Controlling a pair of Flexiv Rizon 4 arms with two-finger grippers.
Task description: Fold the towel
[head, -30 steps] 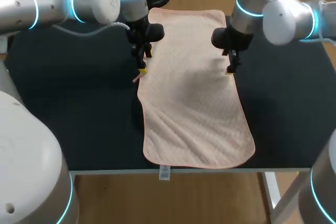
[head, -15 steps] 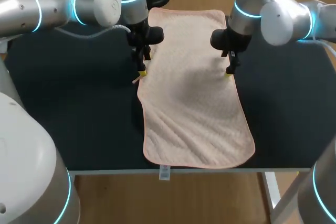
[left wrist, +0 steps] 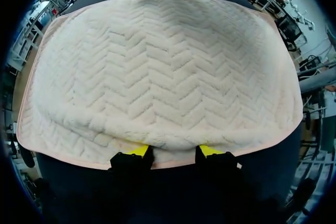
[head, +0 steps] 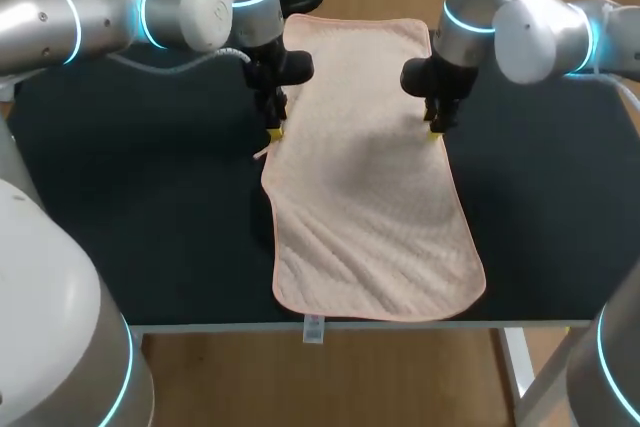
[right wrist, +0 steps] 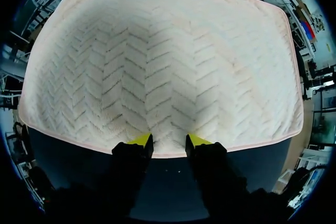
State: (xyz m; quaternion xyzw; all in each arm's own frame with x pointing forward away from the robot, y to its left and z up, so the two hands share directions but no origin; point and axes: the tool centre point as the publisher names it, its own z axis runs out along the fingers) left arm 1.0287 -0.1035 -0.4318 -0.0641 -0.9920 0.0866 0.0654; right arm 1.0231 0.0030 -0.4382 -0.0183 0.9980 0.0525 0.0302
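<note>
Pink towel [head: 370, 207] lying flat and lengthwise on the dark desk [head: 150, 207], its near end at the front edge. Midway along it, the left tool [head: 272, 132] and right tool [head: 434, 127] straddle opposite long hems, fingers moderately apart, nothing pinched yet. Both should probably close together at matching depth, then lift level, keeping the far end square.

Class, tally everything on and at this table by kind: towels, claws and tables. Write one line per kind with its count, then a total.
Towel: 1
Claws: 2, the left claw and the right claw
Table: 1
Total: 4
</note>
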